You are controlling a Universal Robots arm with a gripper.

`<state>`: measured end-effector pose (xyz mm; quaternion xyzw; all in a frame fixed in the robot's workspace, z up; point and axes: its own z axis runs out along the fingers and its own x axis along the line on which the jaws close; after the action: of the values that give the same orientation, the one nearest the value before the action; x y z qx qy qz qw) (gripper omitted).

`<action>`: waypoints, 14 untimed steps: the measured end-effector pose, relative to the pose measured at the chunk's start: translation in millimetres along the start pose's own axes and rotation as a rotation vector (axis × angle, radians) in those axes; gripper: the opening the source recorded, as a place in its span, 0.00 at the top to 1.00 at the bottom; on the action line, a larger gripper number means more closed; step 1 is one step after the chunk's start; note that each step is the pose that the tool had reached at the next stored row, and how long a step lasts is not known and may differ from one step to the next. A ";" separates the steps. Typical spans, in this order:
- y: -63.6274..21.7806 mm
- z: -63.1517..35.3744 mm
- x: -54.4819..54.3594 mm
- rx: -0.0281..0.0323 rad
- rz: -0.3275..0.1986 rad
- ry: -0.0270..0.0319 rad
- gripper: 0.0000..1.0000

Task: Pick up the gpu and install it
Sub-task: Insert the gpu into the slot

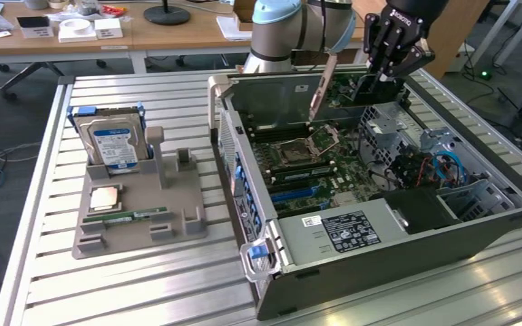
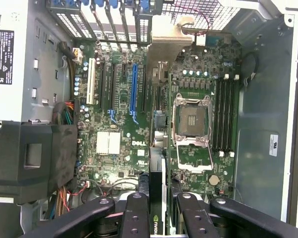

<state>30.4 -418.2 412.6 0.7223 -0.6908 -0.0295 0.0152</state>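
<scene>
My black end effector (image 1: 383, 72) pinches the thin dark gpu card (image 2: 157, 198) over the green motherboard (image 2: 119, 144), at the exterior view's upper right; any tilt could jam its edge against the board.

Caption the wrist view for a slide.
Black end effector grips thin dark gpu edge-on over green motherboard inside open grey computer case.

The arm (image 1: 288, 27), upper middle of the exterior view, is a thick, rounded light-grey housing with a pale blue ring at its joint. Beside it, toward the exterior view's right, the gripper (image 1: 380, 76) is black, built of jointed linkage bars with small pale pin heads. In the wrist view the gripper (image 2: 164, 218) shows four glossy black links, each with a round silver screw near its end.
</scene>
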 end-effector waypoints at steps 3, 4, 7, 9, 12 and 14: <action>0.0 0.0 0.0 0.0000 0.000 0.0000 0.74; 0.1 0.0 0.0 0.0000 0.000 0.0000 0.74; 2.0 0.2 -0.1 0.0001 0.000 -0.0001 0.74; 4.2 0.3 -0.2 0.0000 0.000 0.0000 0.74; 6.1 0.4 -0.3 0.0000 0.000 0.0000 0.74; 6.1 0.4 -0.3 0.0000 0.000 0.0001 0.74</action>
<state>24.2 -418.2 412.7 0.7223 -0.6908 -0.0295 0.0152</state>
